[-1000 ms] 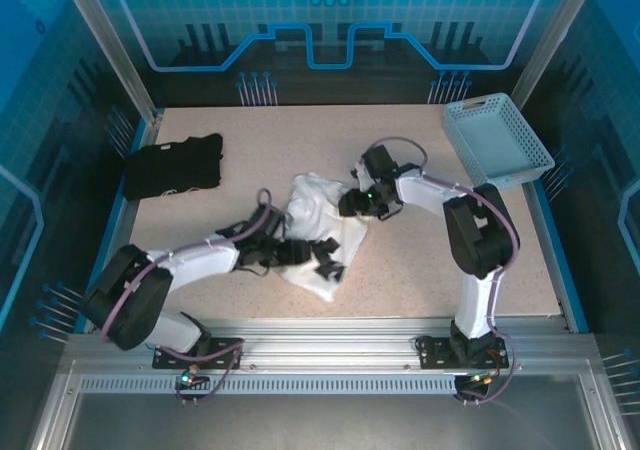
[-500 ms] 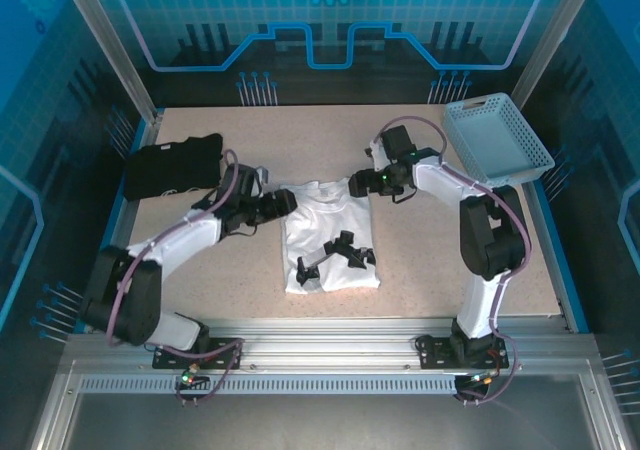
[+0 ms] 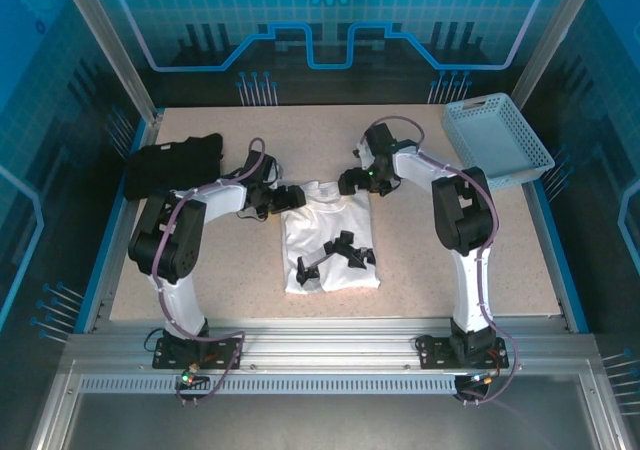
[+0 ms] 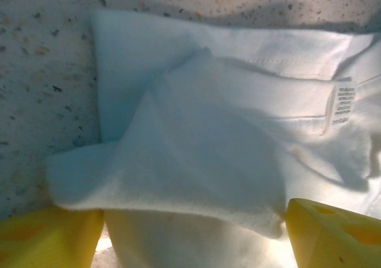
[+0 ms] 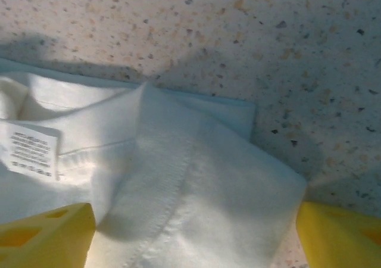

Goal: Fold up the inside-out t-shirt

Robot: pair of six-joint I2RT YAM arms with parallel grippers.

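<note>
One pale blue basket is seen at upper right, its mesh floor exposed. One inside-out t-shirt is laid folded at centre, one black garment at upper left. The left gripper and right gripper are spread apart at the shirt's top corners.

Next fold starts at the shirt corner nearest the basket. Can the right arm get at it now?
Likely yes: the right pincer hangs open right over that corner of the t-shirt, nothing covering the cloth there, the basket well aside.
</note>
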